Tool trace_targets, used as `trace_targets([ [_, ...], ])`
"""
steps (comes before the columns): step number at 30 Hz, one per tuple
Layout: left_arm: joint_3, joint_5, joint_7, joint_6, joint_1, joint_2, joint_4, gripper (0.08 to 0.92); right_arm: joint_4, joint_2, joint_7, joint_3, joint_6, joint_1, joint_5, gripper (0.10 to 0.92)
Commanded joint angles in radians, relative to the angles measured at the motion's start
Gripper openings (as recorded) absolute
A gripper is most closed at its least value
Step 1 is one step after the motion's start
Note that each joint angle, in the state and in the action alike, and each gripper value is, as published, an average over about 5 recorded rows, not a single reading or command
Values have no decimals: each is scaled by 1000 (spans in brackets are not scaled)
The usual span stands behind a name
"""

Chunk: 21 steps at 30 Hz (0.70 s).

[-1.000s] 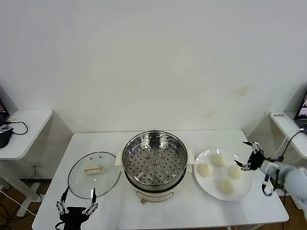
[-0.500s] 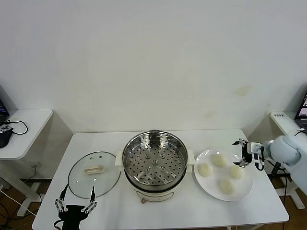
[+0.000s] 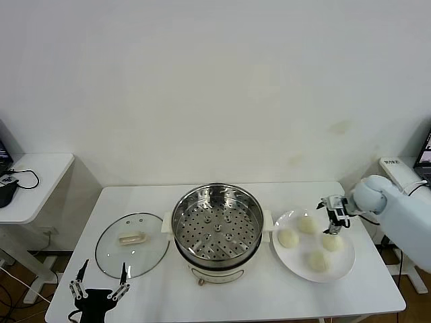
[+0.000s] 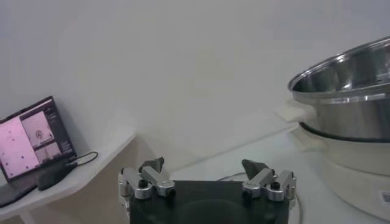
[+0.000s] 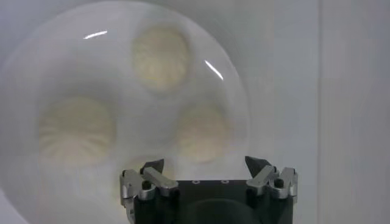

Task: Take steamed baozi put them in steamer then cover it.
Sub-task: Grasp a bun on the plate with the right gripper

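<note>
A: Status check. Where are you on the baozi job?

B: Nothing loaded yet. Steamer [image 3: 217,225] tray is bare, no buns in it. All four baozi [image 3: 307,225] sit on the plate [image 3: 345,261], right below your right gripper [image 3: 332,217].

A: Right gripper state?

B: Jaws wide apart, holding nothing. It hangs above the plate's far edge, just beside the far bun. In the right wrist view the baozi [image 5: 160,56] lie under and ahead of the right gripper [image 5: 206,166], plate [image 5: 237,103] rim around them.

A: Left?

B: Left gripper [image 3: 98,281] is parked high above the desk's [image 3: 269,296] near edge, jaws spread, nothing in them. The cover [image 3: 132,245] lies flat on the desk just beyond it, handle up. The left wrist view shows the left gripper [image 4: 206,175] clear of everything, the steamer [image 4: 344,97] well off to its side.

A: So what's left?

B: By my read, all of it: you pick four buns one by one, drop each in the steamer, then lift the cover onto the pot. First grasp looks about to start, not made yet.

A: Watch the squeeze. Soft dough likely dents.
</note>
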Motion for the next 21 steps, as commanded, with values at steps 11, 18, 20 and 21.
trace_targets([
  [11, -19, -3, -2, -4, -1, -3, 0, 823, -192, 174, -12, -73, 38, 71, -93, 823],
  [18, -18, -3, -3, -7, 0, -4, 3, 823, -200, 177, -11, -68, 35, 60, -110, 821],
  [20, -18, -3, -3, -8, 0, -4, 3, 823, -201, 177, -9, -68, 33, 55, -111, 809],
  [21, -17, -3, -3, -8, 0, -4, 3, 823, -201, 177, -8, -68, 32, 53, -111, 802],
])
